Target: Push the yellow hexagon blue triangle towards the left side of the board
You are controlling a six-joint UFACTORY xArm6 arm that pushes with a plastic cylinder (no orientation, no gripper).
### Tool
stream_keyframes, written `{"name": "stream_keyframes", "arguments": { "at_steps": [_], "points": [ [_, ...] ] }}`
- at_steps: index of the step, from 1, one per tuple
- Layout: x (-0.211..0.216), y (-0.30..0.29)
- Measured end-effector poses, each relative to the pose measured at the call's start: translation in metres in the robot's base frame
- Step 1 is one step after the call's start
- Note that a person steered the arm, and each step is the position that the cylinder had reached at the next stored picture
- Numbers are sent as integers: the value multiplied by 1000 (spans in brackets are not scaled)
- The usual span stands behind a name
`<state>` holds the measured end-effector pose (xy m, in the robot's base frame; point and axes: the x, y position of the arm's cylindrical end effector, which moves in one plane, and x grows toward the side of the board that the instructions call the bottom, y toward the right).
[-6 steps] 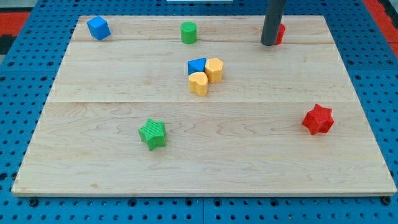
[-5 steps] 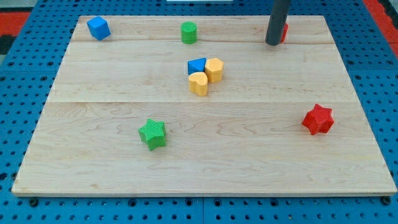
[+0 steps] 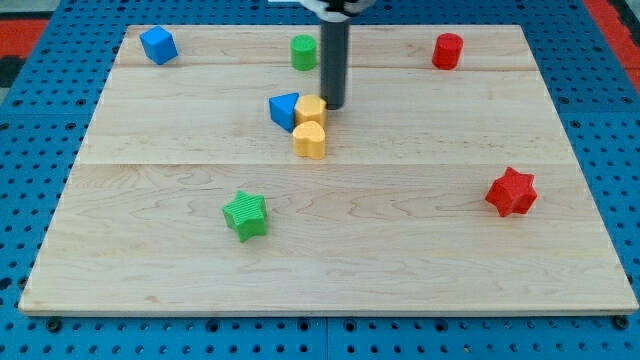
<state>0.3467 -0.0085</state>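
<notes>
My tip (image 3: 332, 105) has no jaws and grasps nothing; it stands on the board (image 3: 560, 270), pressed against the view's right flank of the yellow hexagon (image 3: 311, 109). That placement suits a shove toward the view's left, since the contact lies on the side opposite the intended travel.

The yellow hexagon sits near the board's centre, slightly toward the view's top, touching the blue triangle (image 3: 285, 109) on its left. The yellow heart-like block (image 3: 310, 140) rests just below the hexagon, apparently in contact. In my judgement the cluster has much of the board left to cross.

Bystanders, well apart:
- red star (image 3: 511, 192), view's right
- green star (image 3: 246, 215), lower left of centre
- blue cube (image 3: 158, 45), top left corner
- red cylinder-like block (image 3: 447, 50), top right
- green cylinder (image 3: 303, 51), top centre
</notes>
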Motion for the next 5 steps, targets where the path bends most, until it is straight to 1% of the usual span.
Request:
{"name": "stream_keyframes", "arguments": {
  "at_steps": [1, 2, 3, 5],
  "points": [
    [12, -47],
    [25, -61],
    [20, -41],
    [11, -34]
  ]
}}
